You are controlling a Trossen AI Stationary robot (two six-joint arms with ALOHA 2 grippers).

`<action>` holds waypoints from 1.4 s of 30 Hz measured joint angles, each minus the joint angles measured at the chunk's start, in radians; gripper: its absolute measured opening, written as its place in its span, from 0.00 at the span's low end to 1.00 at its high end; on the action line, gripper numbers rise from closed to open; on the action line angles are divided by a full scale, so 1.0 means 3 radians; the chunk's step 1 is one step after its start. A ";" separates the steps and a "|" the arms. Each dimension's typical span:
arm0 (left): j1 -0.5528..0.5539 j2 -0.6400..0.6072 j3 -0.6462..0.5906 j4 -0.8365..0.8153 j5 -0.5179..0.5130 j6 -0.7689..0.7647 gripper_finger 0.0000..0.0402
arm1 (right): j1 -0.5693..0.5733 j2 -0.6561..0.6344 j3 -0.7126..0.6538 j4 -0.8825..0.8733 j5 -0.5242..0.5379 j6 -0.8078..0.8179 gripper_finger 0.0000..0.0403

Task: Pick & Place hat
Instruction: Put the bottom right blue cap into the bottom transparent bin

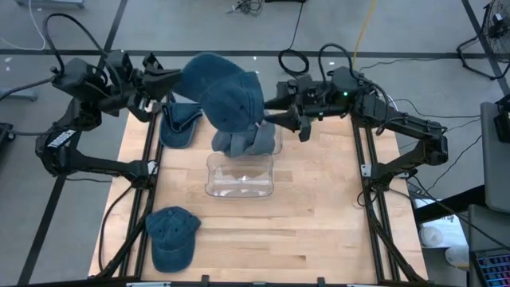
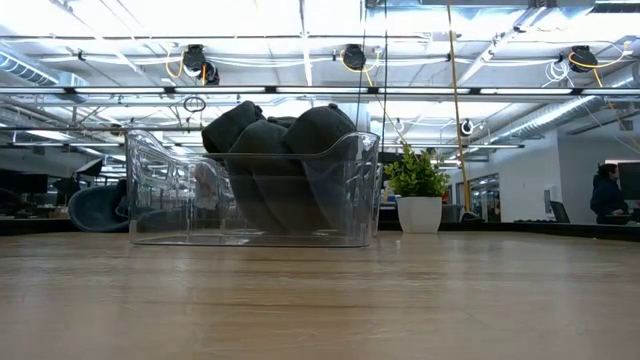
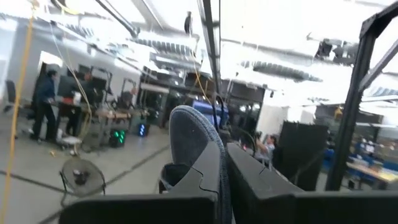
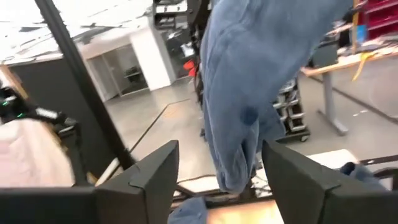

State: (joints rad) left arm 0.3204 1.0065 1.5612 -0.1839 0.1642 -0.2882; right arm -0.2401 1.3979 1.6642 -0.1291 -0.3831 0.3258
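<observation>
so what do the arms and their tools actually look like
Both arms are black with chunky jointed segments and black cables looping off them. The left arm has a small white label on its lower link; the right arm shows a green light near its wrist. The right tool has two flat, angular dark fingers.

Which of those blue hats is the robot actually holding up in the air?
The hat lifted above the clear bin, its brim pinched in the left gripper. The other hats lie on the table or sit stuffed in the bin.
</observation>
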 joint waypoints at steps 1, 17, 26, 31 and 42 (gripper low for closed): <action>0.0003 0.0000 0.0000 0.0040 -0.0030 0.0007 0.02 | 0.0000 -0.0003 0.0000 0.0011 0.0060 -0.0001 0.56; 0.0003 0.0175 0.0000 0.0808 -0.0389 0.0160 0.02 | -0.0001 0.0000 0.0000 0.0539 0.0327 -0.0456 0.64; -0.0037 0.0390 0.0000 0.1265 -0.0287 0.0156 0.02 | 0.0000 0.0001 0.0000 0.0791 0.0568 -0.0518 0.64; -0.0094 0.0418 0.0000 0.1367 -0.0288 0.0228 0.02 | -0.0001 -0.0029 -0.0003 0.0663 0.0978 -0.0519 0.64; -0.0097 0.0421 0.0000 0.1411 -0.0290 0.0233 0.02 | -0.0001 -0.0063 -0.0001 0.0765 0.1005 -0.0401 0.65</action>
State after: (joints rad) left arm 0.2913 1.1328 1.5612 0.2393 0.0773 -0.2184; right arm -0.2405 1.3788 1.6638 0.1004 -0.0818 0.2057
